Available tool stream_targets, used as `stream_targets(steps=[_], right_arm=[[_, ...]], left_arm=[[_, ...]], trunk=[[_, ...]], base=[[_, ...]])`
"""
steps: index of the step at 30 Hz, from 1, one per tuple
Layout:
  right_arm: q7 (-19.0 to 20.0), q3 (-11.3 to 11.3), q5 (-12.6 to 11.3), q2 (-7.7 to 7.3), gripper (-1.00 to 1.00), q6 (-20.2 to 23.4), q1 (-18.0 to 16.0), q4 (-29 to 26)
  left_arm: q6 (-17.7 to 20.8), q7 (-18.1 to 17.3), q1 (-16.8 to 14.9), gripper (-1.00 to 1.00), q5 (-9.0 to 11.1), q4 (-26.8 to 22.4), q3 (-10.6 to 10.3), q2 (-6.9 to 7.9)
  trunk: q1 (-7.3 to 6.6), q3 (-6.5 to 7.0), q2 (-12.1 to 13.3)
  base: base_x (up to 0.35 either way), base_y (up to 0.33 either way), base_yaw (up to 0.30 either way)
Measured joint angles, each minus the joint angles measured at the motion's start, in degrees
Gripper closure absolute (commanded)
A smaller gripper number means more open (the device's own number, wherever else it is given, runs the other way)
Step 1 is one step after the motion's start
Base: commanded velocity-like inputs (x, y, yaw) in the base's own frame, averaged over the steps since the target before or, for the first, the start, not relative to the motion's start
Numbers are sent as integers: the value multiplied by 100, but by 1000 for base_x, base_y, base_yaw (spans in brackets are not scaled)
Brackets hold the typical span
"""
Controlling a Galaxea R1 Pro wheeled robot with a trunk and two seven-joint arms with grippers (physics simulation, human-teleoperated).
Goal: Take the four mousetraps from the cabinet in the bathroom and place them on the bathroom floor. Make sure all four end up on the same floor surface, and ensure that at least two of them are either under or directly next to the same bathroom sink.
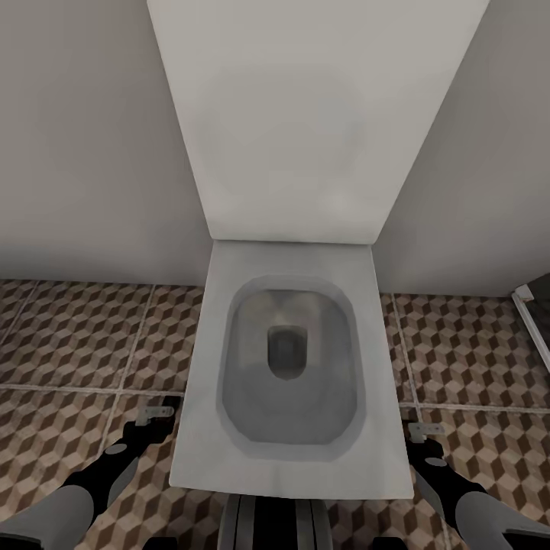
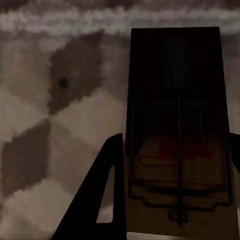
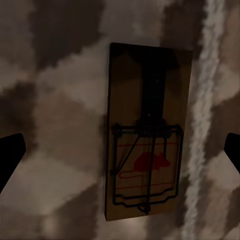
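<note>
**Two traps down by the toilet, not by the sink**

The head view looks straight down on a white toilet [image 1: 286, 367] with its lid raised against the wall, standing on the cube-patterned bathroom floor [image 1: 69, 344]. The left gripper [image 1: 155, 412] hangs low just left of the bowl's near corner, the right gripper [image 1: 424, 431] just right of the opposite near corner.

The main risk is placement. The task wants at least two traps under or right beside the sink, and these pictures show a toilet instead. Traps left here would likely meet the same-floor condition but not the sink one, so they may need moving. A second risk is a snag: in the left wrist view the mousetrap [image 2: 175, 130] sits very close to the dark finger [image 2: 100, 195], and lifting the arm away carelessly could drag or flip it.

Left side: the trap lies flat against the tiles, hard by one finger; the other finger barely shows at the frame edge. Whether the fingers pinch it or have let go, I cannot tell.

Right side: the second mousetrap [image 3: 147, 135] lies flat on the tiles beside a pale grout line [image 3: 202, 120], between the two dark fingertips [image 3: 10, 155] and well apart from both. That gripper is spread wide, holding nothing.
</note>
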Motion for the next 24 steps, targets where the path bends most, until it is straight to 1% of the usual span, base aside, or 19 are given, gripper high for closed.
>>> stream_targets(steps=[3, 4, 5, 15, 24], right_arm=[[0, 0, 1, -2, -100, -1, 0, 0], [0, 0, 0, -3, -100, -1, 2, 0], [0, 0, -1, -2, -100, -1, 1, 0], [0, 0, 1, -5, -100, -1, 2, 0], [0, 0, -2, -7, -100, -1, 3, 0]], left_arm=[[2, 1, -1, 100, -2, 4, 2, -1], [2, 1, -1, -100, -3, 5, 3, -1], [3, 14, 5, -100, -9, 21, -24, -1], [4, 14, 4, -100, -10, 24, -25, -1], [4, 14, 3, -100, -16, 24, -25, -30]], trunk=[[0, 0, 0], [0, 0, 0], [1, -1, 0], [1, -1, 0], [1, -1, 0]], base=[[0, 0, 0], [0, 0, 0], [0, 0, 0], [0, 0, 0], [0, 0, 0]])
